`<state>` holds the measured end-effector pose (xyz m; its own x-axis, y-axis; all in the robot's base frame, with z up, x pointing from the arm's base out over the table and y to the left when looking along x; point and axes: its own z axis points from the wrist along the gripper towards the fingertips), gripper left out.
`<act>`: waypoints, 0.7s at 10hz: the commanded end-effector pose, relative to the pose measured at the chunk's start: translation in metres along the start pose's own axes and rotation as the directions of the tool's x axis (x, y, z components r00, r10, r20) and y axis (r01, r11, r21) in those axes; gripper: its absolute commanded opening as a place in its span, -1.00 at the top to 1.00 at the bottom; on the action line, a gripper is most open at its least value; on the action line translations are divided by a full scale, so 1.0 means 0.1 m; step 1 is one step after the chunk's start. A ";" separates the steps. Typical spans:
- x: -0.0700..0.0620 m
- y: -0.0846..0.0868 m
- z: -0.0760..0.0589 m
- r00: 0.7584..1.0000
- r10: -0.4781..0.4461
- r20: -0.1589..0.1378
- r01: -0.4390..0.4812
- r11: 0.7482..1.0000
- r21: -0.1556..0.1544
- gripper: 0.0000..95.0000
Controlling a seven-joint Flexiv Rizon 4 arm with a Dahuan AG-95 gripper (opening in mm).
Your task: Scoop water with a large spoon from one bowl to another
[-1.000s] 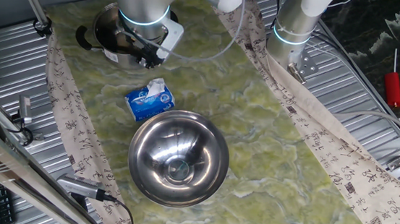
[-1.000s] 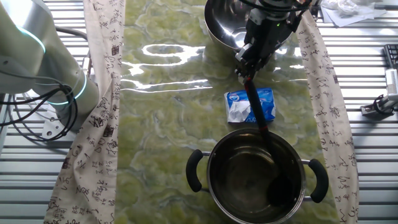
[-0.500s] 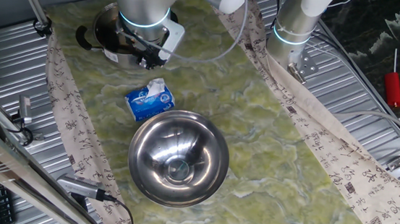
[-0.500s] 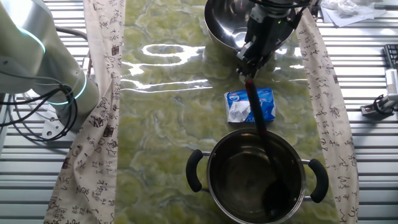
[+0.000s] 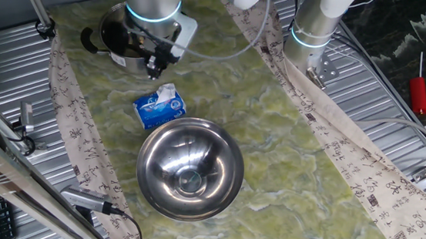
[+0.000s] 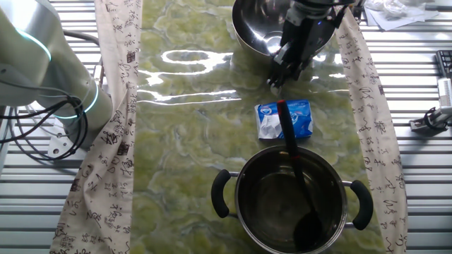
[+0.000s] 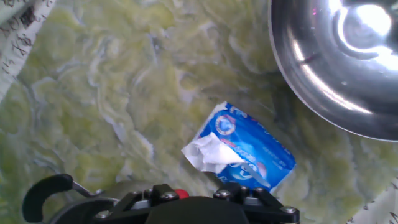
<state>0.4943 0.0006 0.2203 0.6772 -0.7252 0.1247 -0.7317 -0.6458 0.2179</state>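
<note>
- The gripper point(image 6: 275, 79) hangs over the green marbled cloth point(image 5: 295, 158), between the steel bowl point(image 6: 248, 28) and the tissue pack point(image 6: 265, 121) in the other fixed view.
- I cannot tell how the jaws stand. Both fixed views show the fingers only as a dark tip, and the hand view shows just the black body of the hand along its lower edge.
- There is nothing between the fingers that I can see. The gripper tip is apart from the large spoon point(image 6: 296, 169), with a strip of cloth showing between it and the spoon's red end.
- The spoon lies tilted in the pot point(image 6: 244, 176). Its dark scoop is down inside at the near right, and the handle rises over the far rim. The red end sits above the blue-and-white tissue pack.
- In the hand view a small spot of red shows at the bottom edge, well to the right of the pot's black handle point(image 7: 46, 186).
- The pot is at the near end of the cloth in the other fixed view, the bowl at the far end, and the tissue pack between them, near the pot.
- In the one fixed view the arm partly hides the pot point(image 5: 112, 37), and the bowl point(image 5: 148, 149) stands upright just beside the tissue pack point(image 5: 160, 105).
- The water I cannot pick out for certain. Both vessels show only bright reflections on steel.
</note>
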 end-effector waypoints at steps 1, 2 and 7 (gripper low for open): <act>0.02 0.00 -0.02 0.979 0.188 -0.079 -0.183 0.981 0.071 -0.20; 0.03 0.03 -0.03 0.941 0.321 -0.108 -0.307 0.943 0.126 -0.20; 0.13 0.29 -0.11 0.702 0.700 -0.133 -0.630 0.697 0.344 0.20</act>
<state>0.4892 -0.0133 0.2317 0.3002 -0.8954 0.3288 -0.9457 -0.3243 -0.0197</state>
